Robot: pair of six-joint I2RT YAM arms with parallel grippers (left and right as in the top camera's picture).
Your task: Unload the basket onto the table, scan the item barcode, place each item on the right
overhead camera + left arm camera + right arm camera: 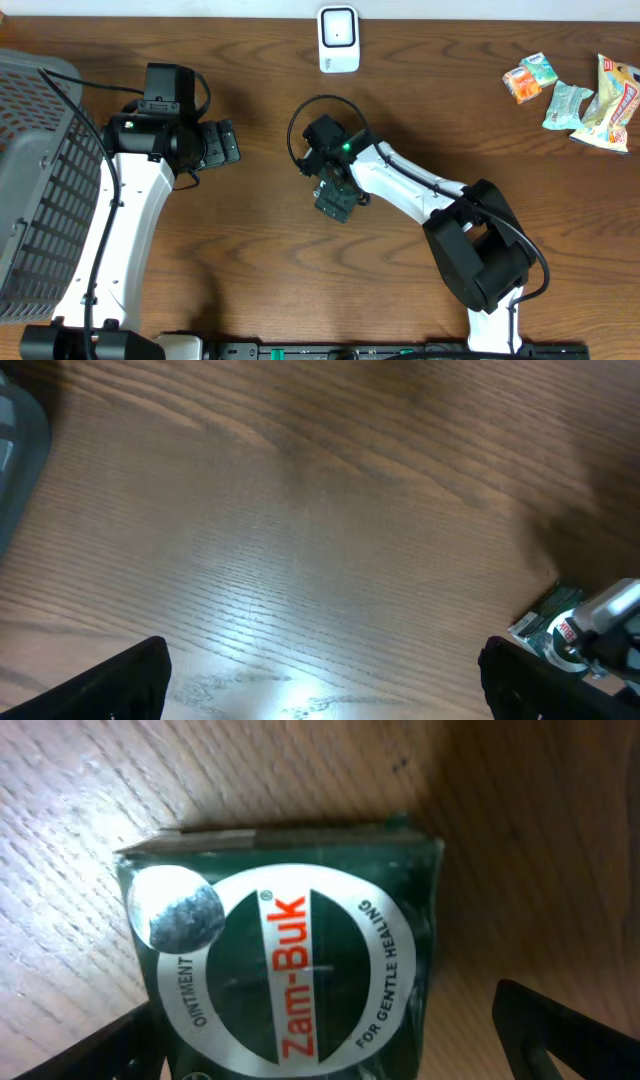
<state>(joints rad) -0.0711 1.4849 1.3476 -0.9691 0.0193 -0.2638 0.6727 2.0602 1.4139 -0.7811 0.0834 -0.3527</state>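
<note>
Facing up beneath the wide-open, empty right claw: green box labelled "Zam-Buk" ointment.

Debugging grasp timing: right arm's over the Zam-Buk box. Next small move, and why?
Probably lower the right gripper and close on the Zam-Buk box: the jaws stand open either side of it, and it lies flat on the table, unheld, apart from the scanner.

Dark brown wood-grain table, soft glare on grain
</note>
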